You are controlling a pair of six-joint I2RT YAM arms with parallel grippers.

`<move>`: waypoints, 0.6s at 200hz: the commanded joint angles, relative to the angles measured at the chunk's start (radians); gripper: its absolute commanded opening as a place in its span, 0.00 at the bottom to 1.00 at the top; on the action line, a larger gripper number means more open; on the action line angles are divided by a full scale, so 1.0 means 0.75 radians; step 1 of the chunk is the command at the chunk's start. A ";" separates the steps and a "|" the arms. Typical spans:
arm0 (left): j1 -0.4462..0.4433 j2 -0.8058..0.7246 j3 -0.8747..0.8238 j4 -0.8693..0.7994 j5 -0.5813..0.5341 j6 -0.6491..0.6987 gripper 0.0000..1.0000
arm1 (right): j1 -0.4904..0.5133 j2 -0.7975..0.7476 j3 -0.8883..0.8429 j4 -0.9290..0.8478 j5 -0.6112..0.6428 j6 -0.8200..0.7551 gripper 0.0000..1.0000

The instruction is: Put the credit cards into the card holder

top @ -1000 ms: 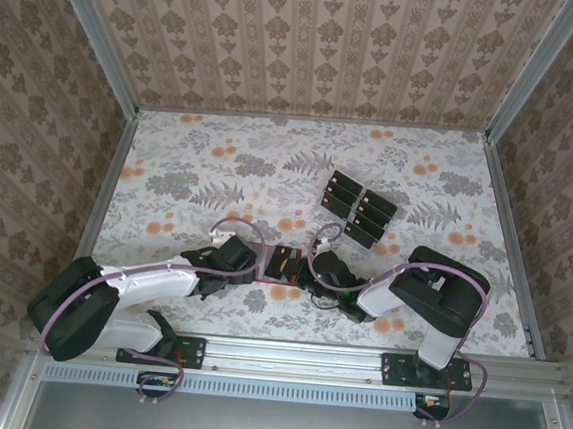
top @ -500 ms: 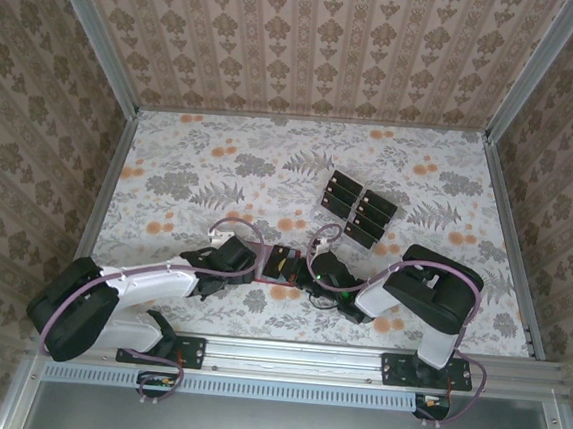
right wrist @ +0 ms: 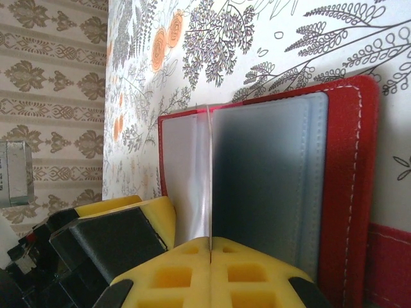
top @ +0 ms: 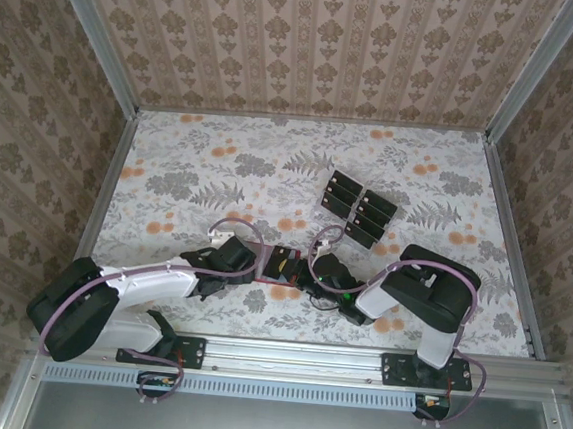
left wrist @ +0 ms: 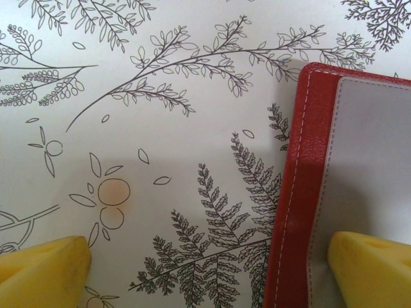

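**While pinching one credit card, holds it at the open card holder**

Nearest the bases, between both wrists in the top view, finds the card holder (top: 284, 265) lying open on the floral tablecloth (left wrist: 160, 77). Judged light, soft in its red stitched cover, slick and limp in its clear pockets. Likely to flop shut or slide on the cloth unless pinned. Best taken by the free edge of a pocket leaf or pressed flat on the cover, not squeezed across the fold.

Right gripper (right wrist: 210, 247): clenched, yellow pads (right wrist: 244, 253) meeting on a single credit card, seen edge-on over the open holder, with a pale pocket on one side and a grey one on the other. Grasps nothing else.

Left gripper (left wrist: 205, 266): spread wide, holding nothing. One fingertip (left wrist: 42, 269) above bare tablecloth, the other over the grey inner pocket just inside the red edge. Cannot tell whether pressing or hovering.

Farther out, well apart from both grippers: the other credit cards (top: 357, 209), dark, lying in two short rows side by side, none in the holder as far as can be seen. Judged thin, stiff, smooth and hard to lift flat off a surface. Take by a short edge, tilt up, then slide edge-first into a clear pocket of the holder.
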 commanded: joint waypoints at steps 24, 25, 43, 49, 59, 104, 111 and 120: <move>-0.007 0.004 -0.045 -0.097 0.015 -0.005 1.00 | 0.012 0.055 0.006 0.072 -0.004 0.035 0.00; -0.007 0.004 -0.046 -0.097 0.014 -0.005 1.00 | 0.013 0.055 0.006 0.074 -0.004 0.035 0.00; -0.008 0.002 -0.045 -0.096 0.013 -0.004 1.00 | 0.013 0.056 0.001 0.096 -0.004 0.041 0.00; -0.006 0.002 -0.045 -0.096 0.011 -0.005 1.00 | 0.012 0.056 0.000 0.098 -0.004 0.040 0.00; -0.005 0.000 -0.040 -0.100 0.010 -0.002 1.00 | 0.012 0.054 -0.002 0.095 -0.005 0.040 0.00; 0.004 -0.051 0.013 -0.150 -0.012 0.041 1.00 | 0.012 0.008 -0.001 -0.096 0.017 0.029 0.00; 0.005 -0.062 0.018 -0.161 -0.013 0.043 1.00 | 0.013 -0.006 -0.003 -0.139 0.021 0.024 0.00; 0.004 -0.078 0.022 -0.169 -0.012 0.044 1.00 | 0.012 -0.023 -0.003 -0.195 0.028 0.013 0.00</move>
